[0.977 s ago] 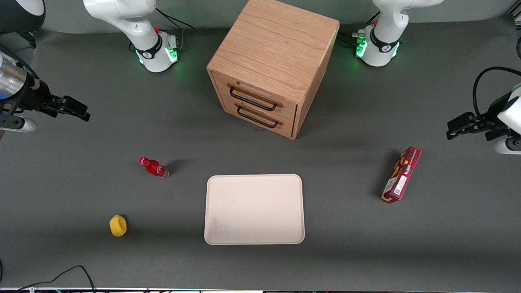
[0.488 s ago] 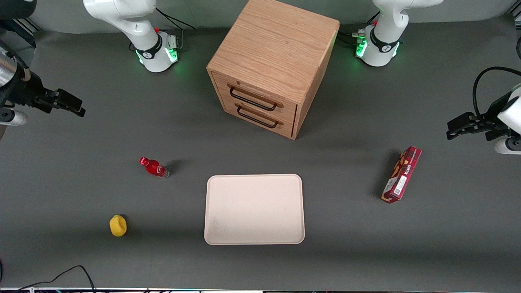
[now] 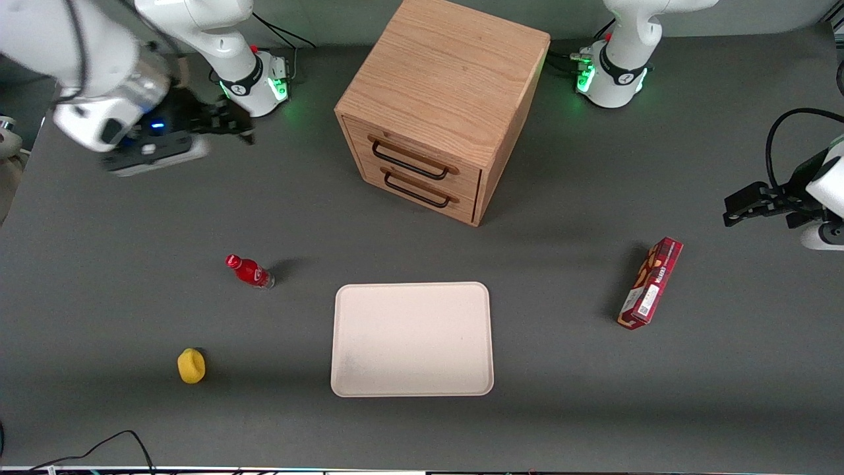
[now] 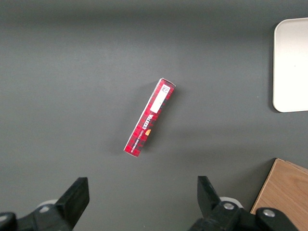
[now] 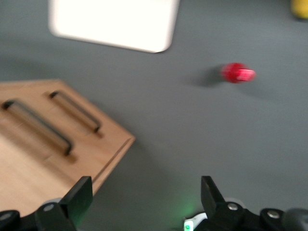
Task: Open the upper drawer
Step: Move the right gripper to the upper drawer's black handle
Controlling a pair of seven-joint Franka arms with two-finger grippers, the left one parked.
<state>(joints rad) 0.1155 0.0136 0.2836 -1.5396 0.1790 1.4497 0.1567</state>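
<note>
so far nothing is opened: the upper drawer [image 3: 422,160] sits flush in the cabinet [image 3: 443,99], while the end effector [image 3: 227,122], fingers apart and empty, hovers well apart from its handle [image 3: 409,161].

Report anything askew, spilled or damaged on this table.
Nothing stands out. The upper drawer is shut, the open gripper hovers beside the cabinet, and the red bottle stands upright.
</note>
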